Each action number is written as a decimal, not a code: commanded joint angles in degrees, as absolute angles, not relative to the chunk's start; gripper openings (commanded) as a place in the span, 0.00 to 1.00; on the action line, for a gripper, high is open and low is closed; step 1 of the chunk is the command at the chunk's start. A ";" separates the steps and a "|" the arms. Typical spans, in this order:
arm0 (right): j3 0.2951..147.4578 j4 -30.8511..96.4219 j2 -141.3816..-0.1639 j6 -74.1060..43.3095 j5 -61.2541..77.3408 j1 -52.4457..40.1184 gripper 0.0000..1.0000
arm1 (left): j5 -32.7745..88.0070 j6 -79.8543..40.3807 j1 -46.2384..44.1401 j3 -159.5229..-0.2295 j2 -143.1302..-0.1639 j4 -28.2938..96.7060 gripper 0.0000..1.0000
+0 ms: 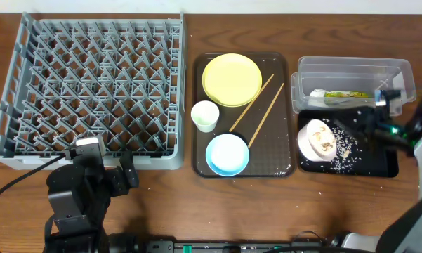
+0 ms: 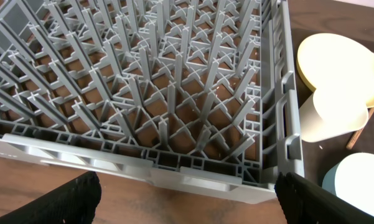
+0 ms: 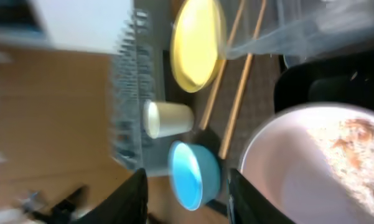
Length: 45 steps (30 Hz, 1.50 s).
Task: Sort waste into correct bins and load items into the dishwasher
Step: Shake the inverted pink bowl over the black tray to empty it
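Right gripper (image 3: 187, 186) moving quickly over the black tray (image 1: 383, 165), the white bowl (image 1: 317, 139) lying in the tray's left end.

Its jaws are standing apart with nothing between them. The white bowl is lying tipped in the left end of the black tray, though whether a finger is touching it cannot be told. Food scraps (image 1: 345, 149) are sticking inside the bowl and lying scattered across the tray next to it. Just behind, the clear tub (image 1: 351, 65) is holding the green-and-yellow wrapper (image 1: 340, 95). Farther left, the brown serving tray (image 1: 274, 151) is carrying the blue bowl (image 1: 227, 154), white cup (image 1: 205, 115), chopsticks (image 1: 267, 114) and yellow plate (image 1: 232, 79) — all well apart from that gripper. Farthest off, the left gripper (image 2: 188, 186) is hovering wide open and empty, facing the near wall of the grey dish rack (image 1: 126, 160).
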State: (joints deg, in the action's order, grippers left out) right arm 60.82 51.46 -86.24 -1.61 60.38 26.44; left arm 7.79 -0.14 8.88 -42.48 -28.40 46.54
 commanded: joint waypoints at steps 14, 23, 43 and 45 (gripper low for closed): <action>70.70 62.98 -87.20 -1.21 10.72 -4.91 0.53 | 7.94 0.21 8.82 -43.57 -28.32 46.70 0.93; 69.69 65.25 -93.03 0.49 9.65 -5.08 0.46 | 7.94 0.21 8.82 -43.57 -28.32 46.72 0.93; 64.58 59.72 -94.83 -2.98 9.91 -5.32 0.11 | 7.94 0.21 8.82 -43.57 -28.32 46.70 0.93; 64.53 59.72 -94.83 -3.20 9.93 -5.32 0.05 | 7.97 0.21 8.82 -43.57 -28.32 46.72 0.93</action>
State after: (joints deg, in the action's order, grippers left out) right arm 64.88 59.92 -94.26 -2.50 10.26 -4.75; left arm 7.77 -0.14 8.88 -42.48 -28.40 46.54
